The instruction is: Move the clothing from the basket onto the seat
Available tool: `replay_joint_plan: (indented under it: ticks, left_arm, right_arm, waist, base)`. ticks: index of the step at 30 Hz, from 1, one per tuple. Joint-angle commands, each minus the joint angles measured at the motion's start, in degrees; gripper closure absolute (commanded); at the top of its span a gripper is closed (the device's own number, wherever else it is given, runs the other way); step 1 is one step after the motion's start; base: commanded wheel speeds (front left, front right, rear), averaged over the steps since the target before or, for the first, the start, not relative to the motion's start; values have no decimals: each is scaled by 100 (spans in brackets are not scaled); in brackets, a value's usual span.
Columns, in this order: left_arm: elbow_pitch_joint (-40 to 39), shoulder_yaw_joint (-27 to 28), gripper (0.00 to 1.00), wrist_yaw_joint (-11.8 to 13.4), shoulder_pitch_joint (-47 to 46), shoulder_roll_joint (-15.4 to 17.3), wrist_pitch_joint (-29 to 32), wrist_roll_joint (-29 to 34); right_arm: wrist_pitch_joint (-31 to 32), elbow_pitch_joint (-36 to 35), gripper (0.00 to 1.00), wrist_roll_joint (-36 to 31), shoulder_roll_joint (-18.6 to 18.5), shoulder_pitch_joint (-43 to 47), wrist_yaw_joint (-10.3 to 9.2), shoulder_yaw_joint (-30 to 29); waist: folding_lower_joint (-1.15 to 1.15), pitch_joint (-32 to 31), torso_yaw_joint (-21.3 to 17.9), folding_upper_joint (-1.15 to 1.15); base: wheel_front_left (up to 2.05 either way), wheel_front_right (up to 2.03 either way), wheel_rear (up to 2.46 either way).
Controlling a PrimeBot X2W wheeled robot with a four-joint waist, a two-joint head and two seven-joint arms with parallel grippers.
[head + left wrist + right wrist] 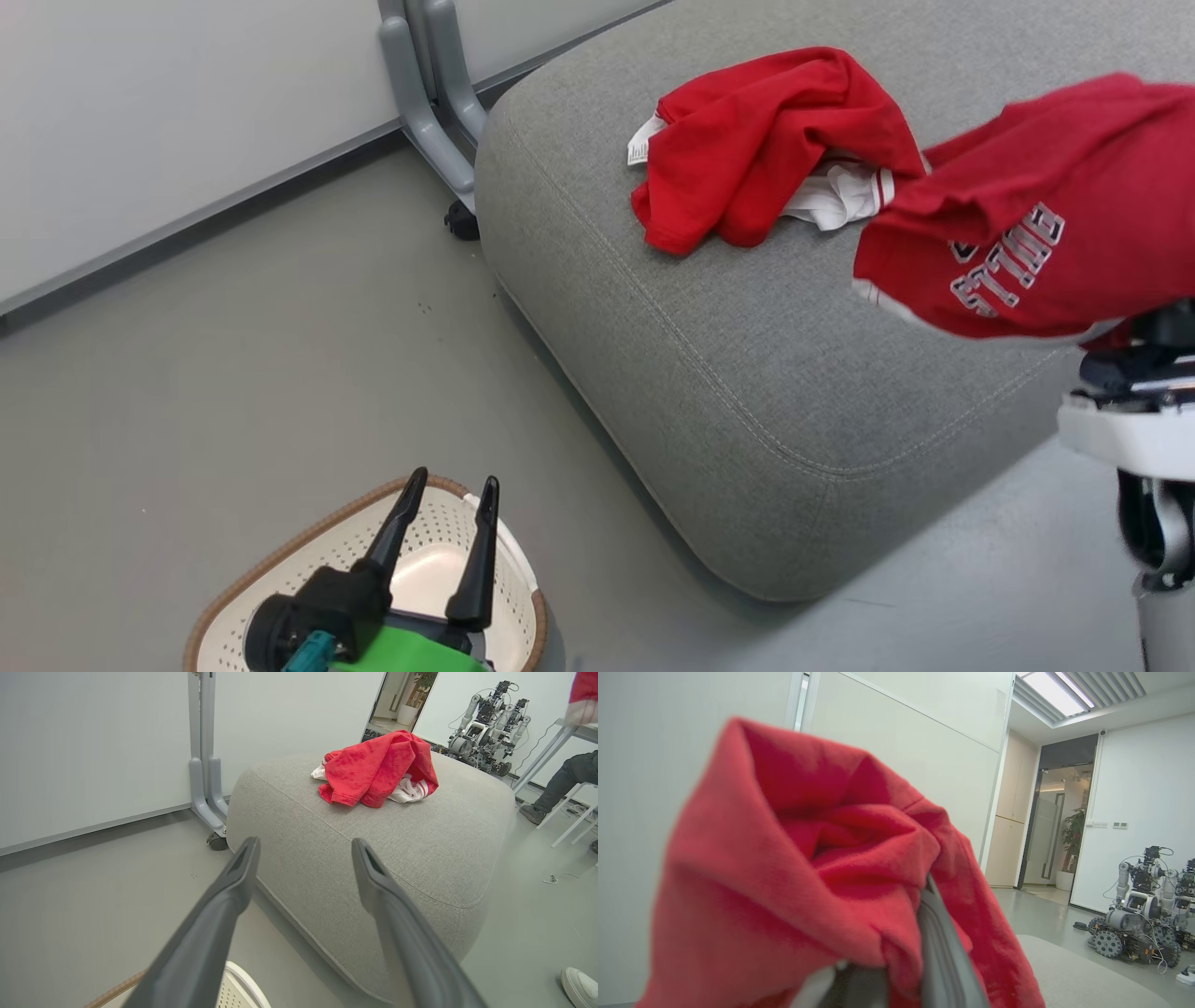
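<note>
Red cloth bunched over the right tool sits closest to the lens. The BULLS jersey is pinched in that tool's narrow, closed fingers and hangs in the air, its folds wrapped around them.

Below it spreads the grey seat, by far the largest thing, with rounded edges that fall away to the floor. The jersey hangs toward the seat's right side, and I cannot tell whether all of it is over the cushion or part is past the edge. That is the main risk, in my judgement: let go from up here, the cloth may land on the rounded shoulder and slide to the floor. The wrap is a second risk. Fabric folded around the fingers may cling when they part and get dragged off as the arm pulls away.

The cream basket stands on the floor near the seat, and the part of its inside in view holds no red. The other red garment lies crumpled on the seat, well in from the edge. The left tool hovers over the basket, fingers spread wide, holding nothing. Smallest, a white tag peeks from the crumpled garment's left side.
</note>
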Motion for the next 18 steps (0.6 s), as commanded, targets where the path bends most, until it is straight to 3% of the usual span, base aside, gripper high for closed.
replay_joint_plan:
  ticks: [1,9,18]
  left_arm:
    - [-11,-90,0,-17,-31,32,-1,121]
    - [-14,-364,0,-16,-614,248,-1,297]
    - [-66,-465,0,-16,-1074,551,-1,340]
  right_arm:
    - [-15,32,100,95,-123,-247,-11,-48]
    - [-14,317,100,362,-660,-1716,-11,-444]
    - [-14,1488,100,467,-1393,-3277,-11,-783]
  waist:
    - [0,256,22,0]
    - [0,1286,541,0]
    - [0,2129,1080,0]
  base:
    - [0,0,0]
    - [0,0,0]
    - [0,0,0]
